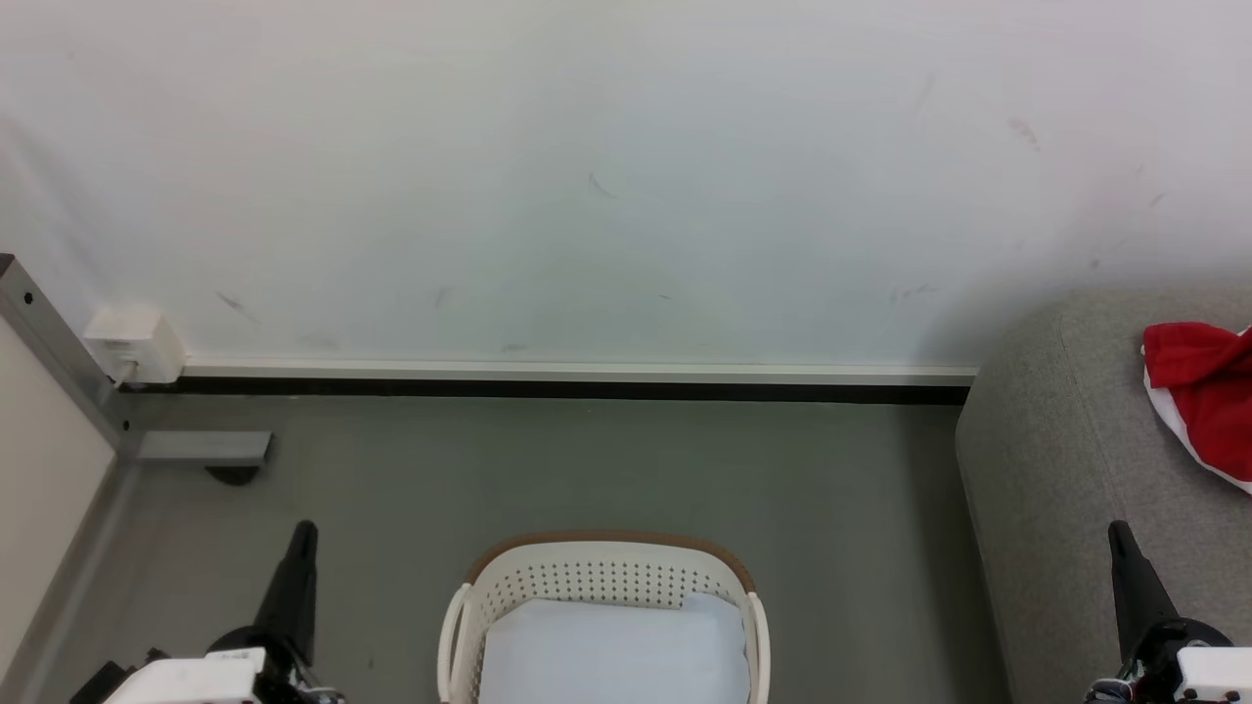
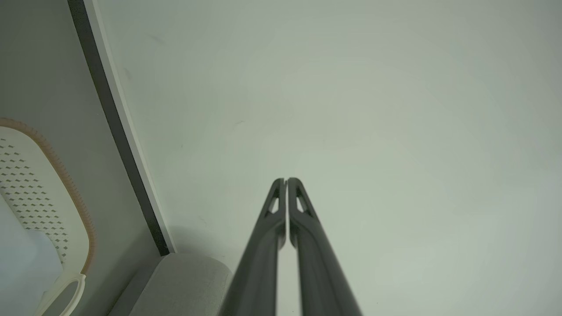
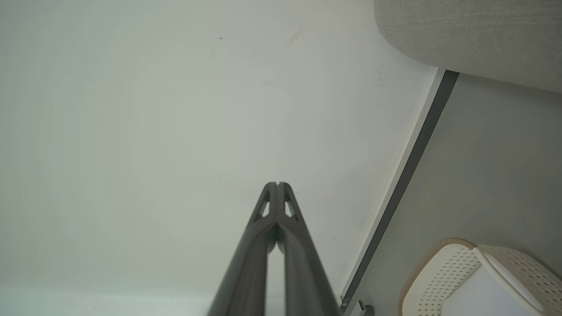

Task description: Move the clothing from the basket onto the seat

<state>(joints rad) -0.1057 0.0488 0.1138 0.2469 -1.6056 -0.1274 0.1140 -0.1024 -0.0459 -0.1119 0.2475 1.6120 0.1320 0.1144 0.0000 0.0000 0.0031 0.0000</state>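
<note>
The red clothing (image 1: 1205,403) with a white panel lies on the grey sofa seat (image 1: 1066,460) at the right edge of the head view. The white basket (image 1: 606,582) with a brown rim stands on the floor at bottom centre and holds a pale flat pad (image 1: 611,650). My left gripper (image 1: 303,533) points up at lower left, left of the basket, shut with nothing in it (image 2: 286,181). My right gripper (image 1: 1118,533) stands at lower right over the seat's front edge, shut and empty (image 3: 277,184). The basket (image 2: 48,193) (image 3: 443,272) and the seat (image 2: 184,281) (image 3: 474,35) show at the wrist views' edges.
A white wall (image 1: 587,176) with a dark skirting strip (image 1: 548,389) runs behind the basket. A white box (image 1: 135,344) sits at the wall's left foot beside a metal post (image 1: 59,352) and a grey bracket (image 1: 203,448). Grey-green floor (image 1: 587,469) surrounds the basket.
</note>
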